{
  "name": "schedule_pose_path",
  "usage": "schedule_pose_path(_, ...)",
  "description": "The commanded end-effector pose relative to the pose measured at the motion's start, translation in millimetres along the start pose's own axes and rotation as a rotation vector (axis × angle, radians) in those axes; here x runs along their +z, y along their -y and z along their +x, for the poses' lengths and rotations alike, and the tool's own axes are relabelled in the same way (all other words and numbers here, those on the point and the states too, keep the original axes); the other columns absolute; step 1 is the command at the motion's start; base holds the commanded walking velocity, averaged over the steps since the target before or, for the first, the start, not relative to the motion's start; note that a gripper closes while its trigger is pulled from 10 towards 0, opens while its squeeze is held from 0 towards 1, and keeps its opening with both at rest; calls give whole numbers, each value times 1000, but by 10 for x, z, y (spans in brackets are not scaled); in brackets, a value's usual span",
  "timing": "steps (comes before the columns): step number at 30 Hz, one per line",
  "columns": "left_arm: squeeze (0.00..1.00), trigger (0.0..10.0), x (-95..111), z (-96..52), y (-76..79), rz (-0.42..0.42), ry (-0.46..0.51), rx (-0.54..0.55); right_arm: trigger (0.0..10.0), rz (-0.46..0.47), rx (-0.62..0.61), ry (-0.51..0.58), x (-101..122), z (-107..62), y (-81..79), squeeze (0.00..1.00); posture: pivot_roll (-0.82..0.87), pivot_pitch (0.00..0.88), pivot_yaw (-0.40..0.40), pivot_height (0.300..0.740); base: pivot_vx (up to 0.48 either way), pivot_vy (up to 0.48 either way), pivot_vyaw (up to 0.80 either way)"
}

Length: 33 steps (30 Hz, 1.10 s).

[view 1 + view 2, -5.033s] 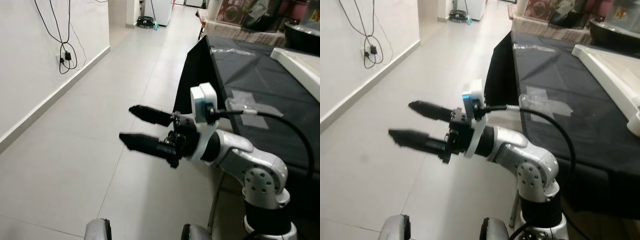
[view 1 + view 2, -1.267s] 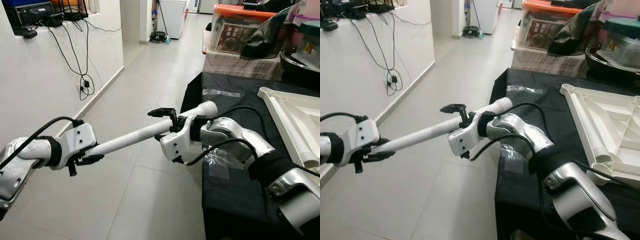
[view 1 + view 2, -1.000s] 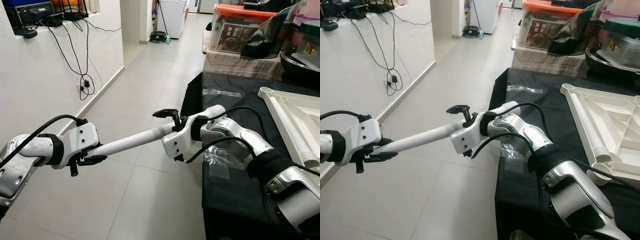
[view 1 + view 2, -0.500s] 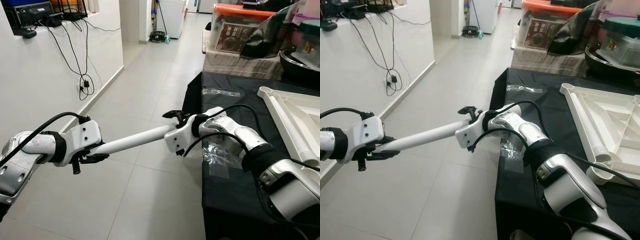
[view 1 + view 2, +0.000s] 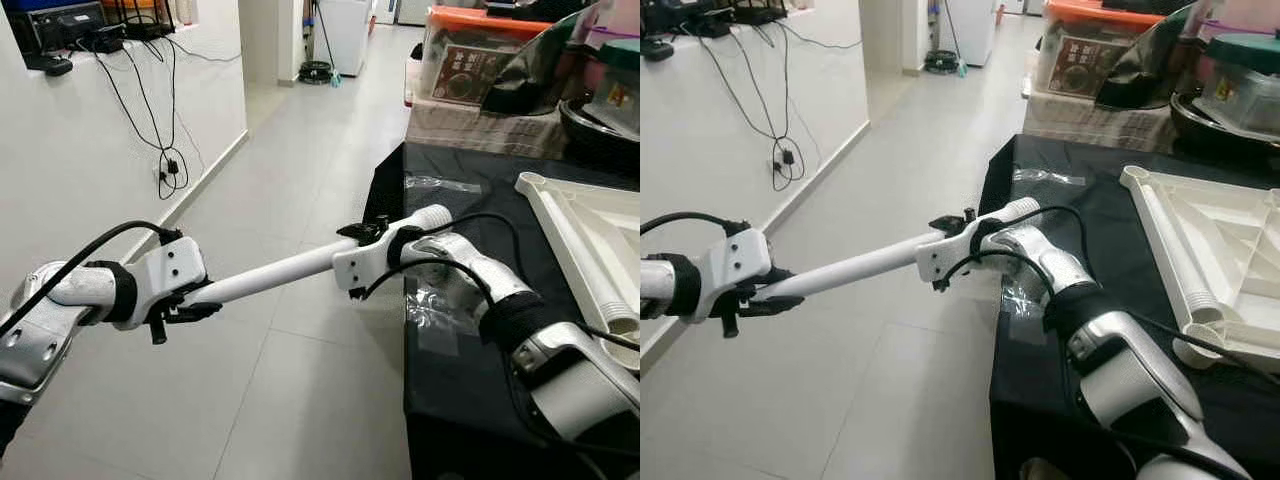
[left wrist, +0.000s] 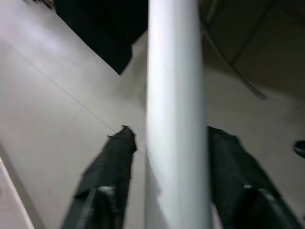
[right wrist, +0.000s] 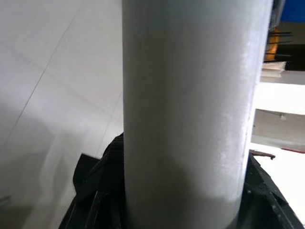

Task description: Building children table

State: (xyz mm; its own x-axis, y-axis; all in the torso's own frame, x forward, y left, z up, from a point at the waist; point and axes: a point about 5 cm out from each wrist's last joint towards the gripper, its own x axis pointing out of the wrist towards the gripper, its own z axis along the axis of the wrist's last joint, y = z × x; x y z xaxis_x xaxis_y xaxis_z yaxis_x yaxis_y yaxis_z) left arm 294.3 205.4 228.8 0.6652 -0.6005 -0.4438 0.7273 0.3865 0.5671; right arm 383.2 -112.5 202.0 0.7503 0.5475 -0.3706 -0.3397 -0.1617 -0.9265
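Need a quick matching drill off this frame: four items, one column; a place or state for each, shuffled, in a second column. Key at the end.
Items
1. white table leg
2. white tabletop
3. left gripper
4. right gripper

Places or states
A. clamped on the leg's end nearer the wall
B. lying underside up on the black cloth
C. held in the air over the floor by both grippers
D. clamped on the leg near its ribbed end, at the cloth's corner

Pairs: 1-C, 2-B, 3-A, 4-D

L hand & R hand both clamped, arms outstretched
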Motion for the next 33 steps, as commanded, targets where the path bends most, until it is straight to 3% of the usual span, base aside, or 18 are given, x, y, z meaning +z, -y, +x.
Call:
schedule_pose_path(1, 1000, 10000, 35, -53, -93, -6, 24, 57, 0, -5, -28, 18, 16, -12, 23, 0, 12, 0, -44, 740, 0, 0, 0)
schedule_pose_path(10, 1000, 10000, 113, -191, -110, 2, 51, 77, 0, -15, -51, -56, -116, -36, 42, 0, 20, 0, -49, 740, 0, 0, 0)
schedule_pose_path(12, 1000, 10000, 173, -234, -128, -3, 91, 96, 0, -1, -64, -79, -157, -42, 57, 0, 21, 0, -49, 740, 0, 0, 0)
schedule_pose_path(15, 1000, 10000, 462, -357, -74, 54, 287, 146, 0, 16, -92, -159, -289, -53, 42, 0, 24, 0, -51, 740, 0, 0, 0)
schedule_pose_path(18, 1000, 10000, 497, -369, -64, 87, 296, 169, 0, 16, -97, -175, -312, -53, 35, 0, 28, 0, -53, 740, 0, 0, 0)
schedule_pose_path(19, 812, 10000, 507, -375, -58, 117, 288, 187, 0, 19, -102, -185, -328, -51, 31, 0, 30, 0, -54, 740, 0, 0, 0)
schedule_pose_path(20, 0, 10000, 519, -397, -34, 125, 293, 190, 0, 28, -109, -204, -357, -51, 30, 0, 29, 0, -53, 740, 0, 0, 0)
schedule_pose_path(25, 0, 10000, 495, -473, 62, 104, 294, 182, 0, 66, -139, -268, -471, -82, 51, 0, 34, 0, -56, 740, 0, 0, 0)
schedule_pose_path(27, 0, 10000, 397, -489, 119, 46, 269, 208, 0, 145, -200, -305, -559, -136, 134, 0, 36, 0, -61, 740, 0, 0, 0)
schedule_pose_path(28, 0, 10000, 337, -484, 163, 17, 254, 225, 0, 230, -261, -301, -581, -157, 206, 0, 36, 0, -61, 740, 0, 0, 0)
schedule_pose_path(29, 0, 10000, 276, -470, 212, -14, 242, 245, 0, 378, -337, -271, -576, -166, 291, 0, 35, 0, -61, 740, 0, 0, 0)
schedule_pose_path(30, 0, 10000, 276, -470, 212, -14, 242, 245, 0, 378, -337, -271, -576, -166, 291, 0, 35, 0, -61, 740, 0, 0, 0)
schedule_pose_path(31, 0, 10000, 185, -434, 273, -75, 227, 287, 0, 615, -401, -175, -518, -152, 384, 0, 34, 0, -60, 740, 0, 0, 0)
schedule_pose_path(32, 0, 10000, 123, -410, 316, -118, 215, 317, 0, 776, -438, -93, -478, -145, 440, 0, 33, 0, -60, 740, 0, 0, 0)
schedule_pose_path(33, 0, 10000, 123, -410, 316, -118, 215, 317, 0, 776, -438, -93, -478, -145, 440, 0, 33, 0, -60, 740, 0, 0, 0)
